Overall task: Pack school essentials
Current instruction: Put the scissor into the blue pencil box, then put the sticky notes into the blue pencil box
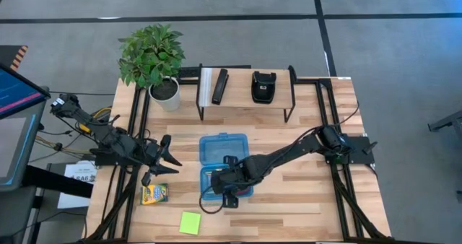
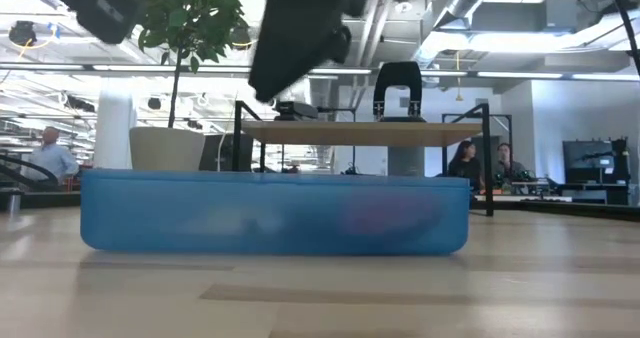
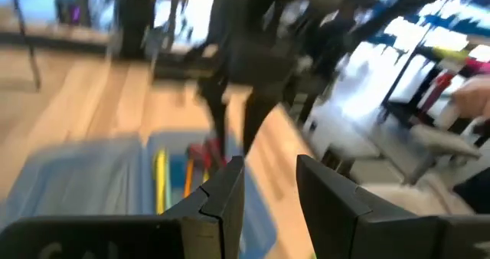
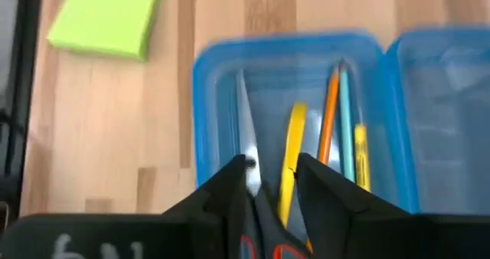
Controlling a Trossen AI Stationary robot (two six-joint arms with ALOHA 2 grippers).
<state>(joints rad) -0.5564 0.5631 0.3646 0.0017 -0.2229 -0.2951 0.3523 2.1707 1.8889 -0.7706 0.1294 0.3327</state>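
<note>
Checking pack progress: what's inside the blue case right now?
In the blue case: scissors, yellow pencil, orange pencil, light-blue pen. The right gripper covers the near end, so anything there is hidden.

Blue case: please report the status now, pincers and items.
Right pincer over blue case, scissors below its fingers. Left pincer moves, open, empty. Crayon box and sticky notes remain outside.

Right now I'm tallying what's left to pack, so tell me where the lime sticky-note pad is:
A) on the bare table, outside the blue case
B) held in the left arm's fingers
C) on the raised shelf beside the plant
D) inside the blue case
A: the sticky-note pad lies flat on the wooden table, apart from the blue case; the right wrist view shows it outside the case's rim, and the crayon box is also out.
</note>
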